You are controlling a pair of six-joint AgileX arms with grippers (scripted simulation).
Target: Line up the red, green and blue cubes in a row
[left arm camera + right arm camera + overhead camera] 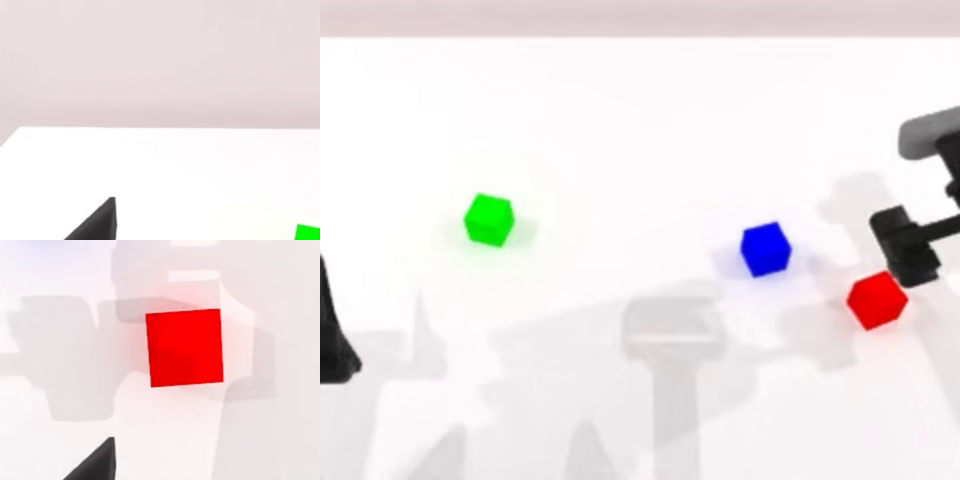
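The red cube [877,299] rests on the white table at the right, with the blue cube [765,249] a little to its left and the green cube [488,219] far off on the left side. My right gripper [905,250] hovers just behind and to the right of the red cube, open and holding nothing. Its wrist view looks down on the red cube [185,347], and only one dark fingertip [100,465] shows. My left arm [332,340] is parked at the left edge. Its wrist view catches a corner of the green cube [307,233] and one fingertip [100,225].
The table's far edge [640,38] runs across the top of the top view. Grey arm shadows fall over the front middle of the table [670,340]. The stretch between the green and blue cubes is bare white surface.
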